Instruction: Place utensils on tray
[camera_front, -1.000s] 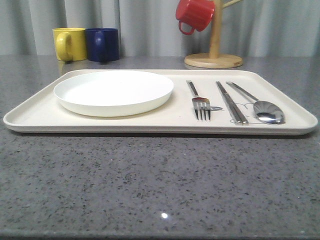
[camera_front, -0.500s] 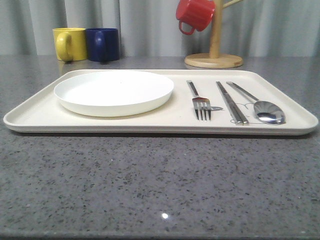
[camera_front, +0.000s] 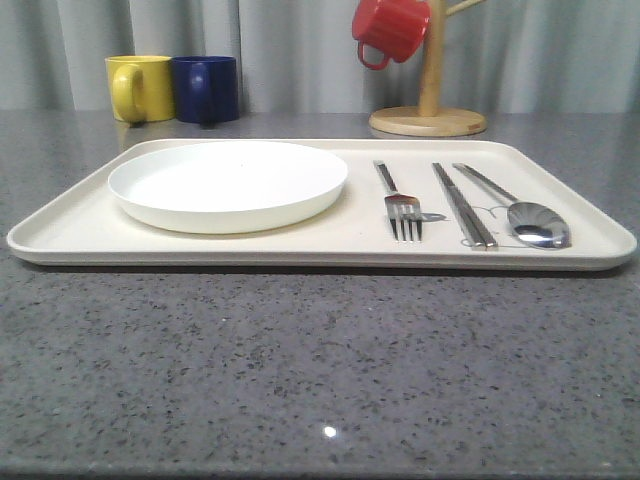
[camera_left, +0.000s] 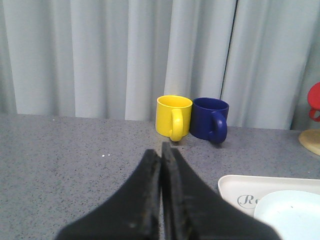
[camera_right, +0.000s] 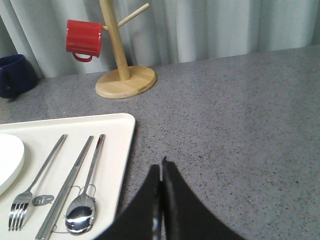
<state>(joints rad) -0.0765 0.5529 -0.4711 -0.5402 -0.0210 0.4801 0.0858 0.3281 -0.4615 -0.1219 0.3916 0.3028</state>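
Left gripper (camera_left: 161, 152) clenched, empty, poised over grey table (camera_front: 300, 370) facing mugs (camera_left: 192, 118). Right gripper (camera_right: 161, 170) clenched, empty — beside tray (camera_front: 90, 225). Fork (camera_front: 400, 205), chopsticks (camera_front: 462, 205), spoon (camera_front: 530, 222) side by side on tray, right of plate (camera_front: 228, 185).

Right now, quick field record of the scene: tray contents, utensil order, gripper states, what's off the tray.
tray: cream tray on the grey table
on tray: white plate, fork, chopsticks, spoon
utensil order, robot's left to right: fork, chopsticks, spoon, side by side, to the right of the plate
left gripper: shut, holds nothing
right gripper: shut, holds nothing
off tray: yellow mug and blue mug behind it, red mug hung on wooden mug tree
task: looks complete
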